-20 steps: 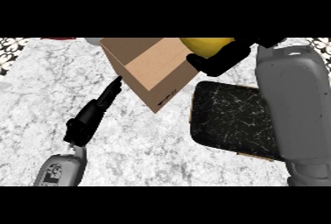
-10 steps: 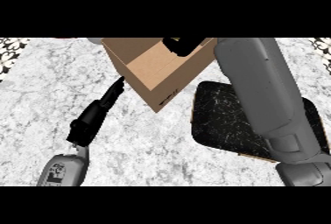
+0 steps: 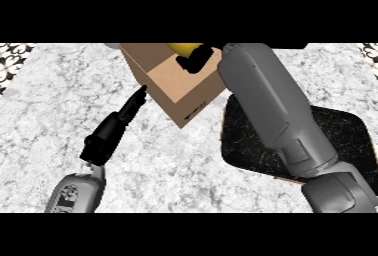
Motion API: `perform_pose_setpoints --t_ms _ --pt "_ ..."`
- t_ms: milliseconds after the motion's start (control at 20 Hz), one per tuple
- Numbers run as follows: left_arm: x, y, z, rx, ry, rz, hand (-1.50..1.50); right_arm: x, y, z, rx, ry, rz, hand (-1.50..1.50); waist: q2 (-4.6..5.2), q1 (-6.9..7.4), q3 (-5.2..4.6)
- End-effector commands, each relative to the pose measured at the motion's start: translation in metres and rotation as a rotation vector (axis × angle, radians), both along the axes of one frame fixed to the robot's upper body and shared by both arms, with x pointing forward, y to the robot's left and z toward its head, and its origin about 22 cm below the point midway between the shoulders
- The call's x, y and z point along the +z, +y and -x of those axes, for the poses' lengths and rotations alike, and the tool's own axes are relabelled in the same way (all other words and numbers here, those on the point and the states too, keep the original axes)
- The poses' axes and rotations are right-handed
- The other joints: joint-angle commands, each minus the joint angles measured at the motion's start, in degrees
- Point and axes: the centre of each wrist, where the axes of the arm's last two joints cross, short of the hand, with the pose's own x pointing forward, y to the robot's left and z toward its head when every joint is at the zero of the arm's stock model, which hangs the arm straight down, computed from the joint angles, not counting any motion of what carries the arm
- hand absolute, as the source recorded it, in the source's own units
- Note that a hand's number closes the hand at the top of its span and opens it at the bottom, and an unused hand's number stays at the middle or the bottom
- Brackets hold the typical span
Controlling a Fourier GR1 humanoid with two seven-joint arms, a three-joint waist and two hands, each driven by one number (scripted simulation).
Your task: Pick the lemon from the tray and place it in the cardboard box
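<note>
The lemon [image 3: 184,48] sits at the top centre of the frame, held by the right robot hand [image 3: 198,59], whose dark fingers curl round its lower side. It is directly above the open top of the cardboard box [image 3: 177,82], so the step in hand looks like the release.

To do it well, the lemon should be inside the box walls before the fingers open. Much of the fruit is cut off by the frame's top edge, so I cannot tell how deep it already is. Lowering a little further, then opening the fingers gently, should let it settle rather than bounce on the rim.

The right forearm runs from the lower right corner up to the top centre, crossing over the dark tray [image 3: 339,135], which lies on the marbled surface [image 3: 52,100] just right of the box.

The left robot hand [image 3: 112,131] is at centre left, fingers straight and held together, holding nothing. Its fingertips point up toward the box's left wall, very near it or touching; I cannot tell which.
</note>
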Motion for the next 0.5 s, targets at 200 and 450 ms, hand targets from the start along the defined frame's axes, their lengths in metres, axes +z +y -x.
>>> perform_pose_setpoints --t_ms 200,450 --pt "0.008 -0.009 -0.001 -0.032 -0.008 0.008 0.0 -0.054 -0.001 -0.008 -0.053 0.3 -0.041 -1.5 0.47 1.25 0.01" --pt "-0.007 -0.005 0.012 0.001 -0.002 -0.004 0.0 -0.062 -0.011 -0.012 -0.01 0.313 -0.163 -1.5 0.44 1.33 0.04"
